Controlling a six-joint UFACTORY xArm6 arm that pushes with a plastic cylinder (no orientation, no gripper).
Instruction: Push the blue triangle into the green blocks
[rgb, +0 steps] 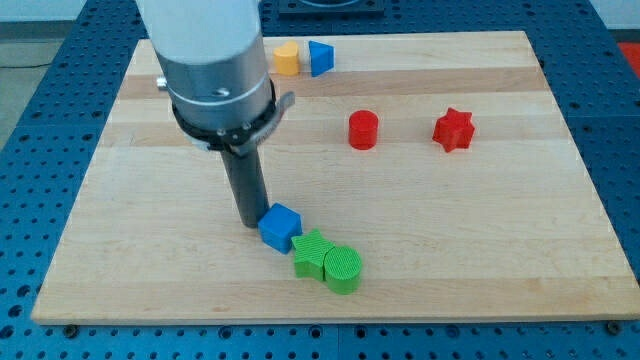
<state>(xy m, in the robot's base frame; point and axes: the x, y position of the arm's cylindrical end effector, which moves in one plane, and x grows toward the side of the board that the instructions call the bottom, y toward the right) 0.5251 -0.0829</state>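
The blue triangle (320, 58) lies near the view's top edge of the wooden board (500, 230), close to a yellow block (287, 58) on its left. The green blocks, a star (312, 252) and a round one (343, 269), sit together near the view's bottom centre. A blue cube (280, 227) rests against the green star's upper left. My tip (250, 224) stands on the board right at the blue cube's left side, far below the blue triangle.
A red cylinder (363, 130) and a red star (453, 129) lie in the board's right half, between the blue triangle and the green blocks. The arm's wide grey body covers the upper left of the board.
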